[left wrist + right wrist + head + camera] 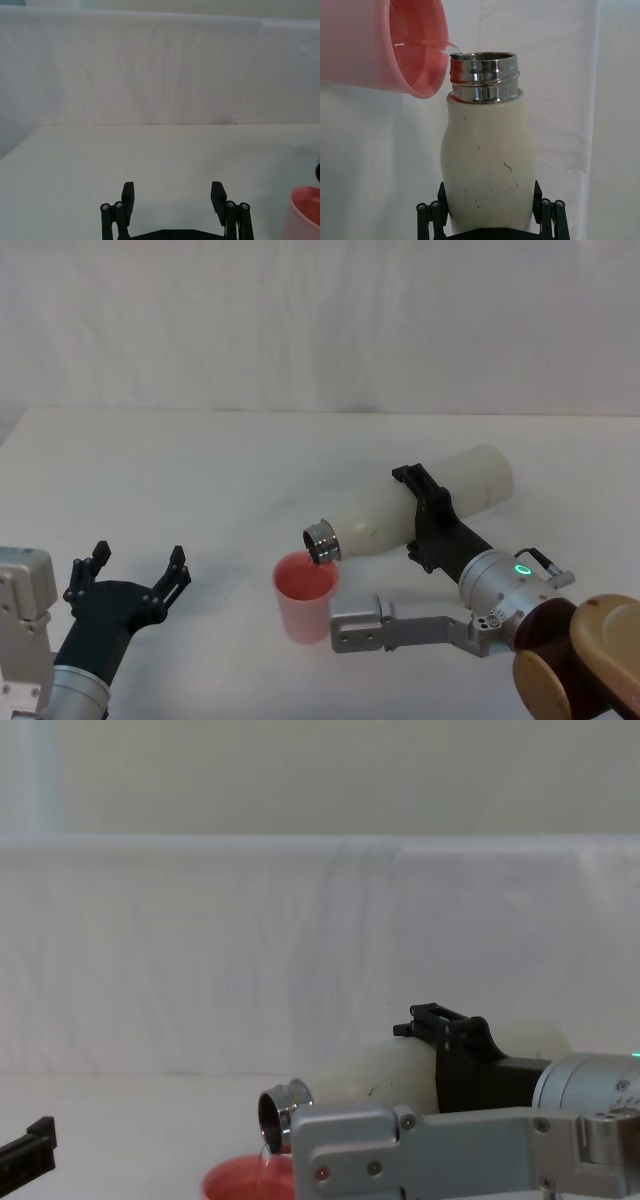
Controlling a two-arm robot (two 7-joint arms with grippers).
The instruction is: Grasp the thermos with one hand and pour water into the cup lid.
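The right gripper (425, 515) is clamped around the middle of the thermos (400, 515), one black finger (418, 483) over its far side and the other under its near side, so the bottle is held off the table (200, 460) and tipped almost level, its base up to the far right and its neck down to the near left. In the right wrist view the fingers (432, 215) press against both flanks of the cream body (490, 165).

The thermos is cream-white with rounded shoulders, flecked with small dark scuffs, and ends in a shiny threaded steel neck (485, 75) with no cap on it. The neck's lip hangs just over the far rim of the cup lid (305, 595), a small salmon-pink cup standing upright on the table just left of the right arm's grey housing. A thin clear stream of water (451, 47) runs from the lip into the cup, and water already lies in its bottom.

The left gripper (135, 575) rests near the left front edge, well apart from the cup, its black fingers (128, 197) spread wide and holding nothing. In the chest view the grey housing (420, 1150) blocks only the right part of the cup lid (245, 1180), and the picture's bottom edge cuts off its lower part. A white backdrop stands behind the table.
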